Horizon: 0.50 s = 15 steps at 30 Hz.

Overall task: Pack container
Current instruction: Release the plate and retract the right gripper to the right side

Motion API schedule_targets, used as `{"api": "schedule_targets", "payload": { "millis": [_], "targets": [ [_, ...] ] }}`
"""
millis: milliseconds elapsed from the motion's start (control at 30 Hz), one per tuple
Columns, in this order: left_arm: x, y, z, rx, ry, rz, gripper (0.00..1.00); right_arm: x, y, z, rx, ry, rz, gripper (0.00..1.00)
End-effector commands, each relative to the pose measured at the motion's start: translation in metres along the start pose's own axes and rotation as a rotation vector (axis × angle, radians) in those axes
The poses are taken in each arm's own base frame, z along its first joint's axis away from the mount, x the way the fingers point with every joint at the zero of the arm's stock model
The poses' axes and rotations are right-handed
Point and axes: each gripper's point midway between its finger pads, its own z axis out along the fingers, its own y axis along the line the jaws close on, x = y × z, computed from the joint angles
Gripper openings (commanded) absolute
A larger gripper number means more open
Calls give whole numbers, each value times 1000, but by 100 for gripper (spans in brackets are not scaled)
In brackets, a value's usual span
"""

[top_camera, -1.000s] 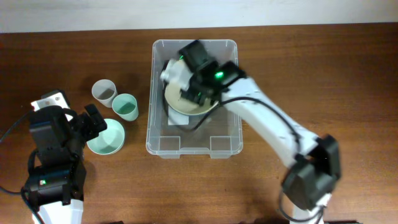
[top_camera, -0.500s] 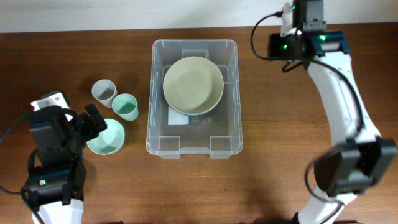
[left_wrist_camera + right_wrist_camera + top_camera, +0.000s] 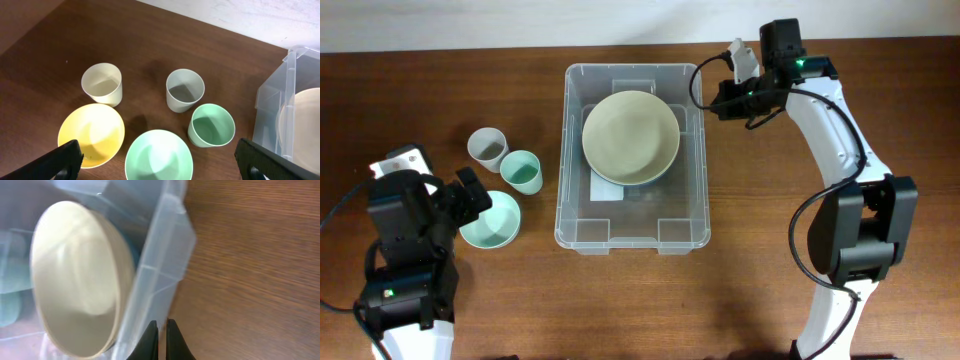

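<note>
One-line status: packing looks part done by my read. Two bowls are in, five pieces are out on the desk (image 3: 770,280).
Overhead, container: the container (image 3: 563,170) sits mid-desk with its top open and a white label (image 3: 605,192) on its base.
Overhead, contents: cream bowl (image 3: 631,137) nested on a blue one, upright in the far half. The near half is bare.
Overhead, loose: grey cup (image 3: 487,148), green cup (image 3: 521,171) and green bowl (image 3: 490,220) sit left of the container, apart from it.
Overhead, right hand: right hand (image 3: 720,100) is just outside the container's far right corner, near the rim. Opening not readable from here.
Overhead, left hand: left hand (image 3: 476,195) is over the green bowl's edge.
Left wrist, hand: fingers spread wide at the bottom corners of the frame (image 3: 157,150), nothing held.
Left wrist, below: green bowl (image 3: 158,156) is directly under the hand with the yellow bowl (image 3: 91,135) beside it. Cream cup (image 3: 102,84), grey cup (image 3: 185,90) and green cup (image 3: 212,125) are beyond. Nothing is stacked.
Left wrist, container: its corner (image 3: 272,105) shows at the right edge, with the cream bowl visible through the wall.
Right wrist, hand: fingers nearly together with a thin slit between them (image 3: 161,335), gripping nothing. The tips are just beside the container wall (image 3: 160,270) on the outside. Can't tell if they touch it.
Right wrist, contents: cream bowl (image 3: 75,275) takes up the left part of the view inside the wall.
Handling: the container is probably light with thin, slick walls that flex. It is likely to skate on the desk if nudged.
Grip: take it by the rolled rim or a stepped corner. Pinching mid-wall would likely bow it.
</note>
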Motion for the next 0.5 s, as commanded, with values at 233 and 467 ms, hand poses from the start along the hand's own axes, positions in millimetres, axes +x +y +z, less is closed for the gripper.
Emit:
{"api": "schedule_targets", "payload": {
  "millis": [233,467],
  "targets": [
    [-7,2,-3,-9,-18,-7,99,4,12,8,-74,18,-19,4],
    [-7,2,-3,-9,-18,-7,99,2,-8,8,43,12,-26,4]
  ]
}}
